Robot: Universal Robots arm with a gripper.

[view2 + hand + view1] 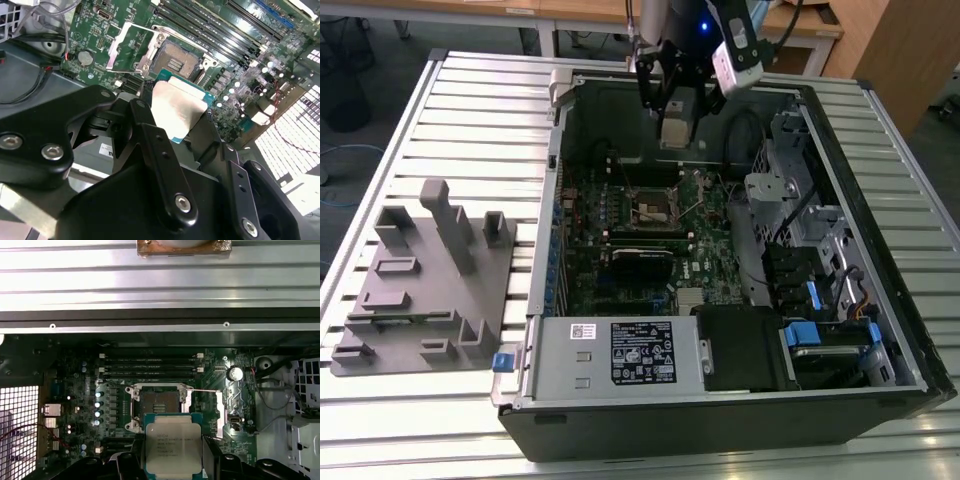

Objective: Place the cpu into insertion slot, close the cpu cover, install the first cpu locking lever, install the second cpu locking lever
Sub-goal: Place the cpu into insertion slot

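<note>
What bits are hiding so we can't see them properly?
- First wrist view: the cpu covers the near edge of the insertion slot.
- Second wrist view: the black fingers of the gripper hide part of the cpu they clamp.
- Exterior view: the slot's pins are too small to make out.

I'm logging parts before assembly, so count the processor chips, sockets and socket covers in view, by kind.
chip: 1
socket: 1
socket cover: 1
Total: 3
</note>
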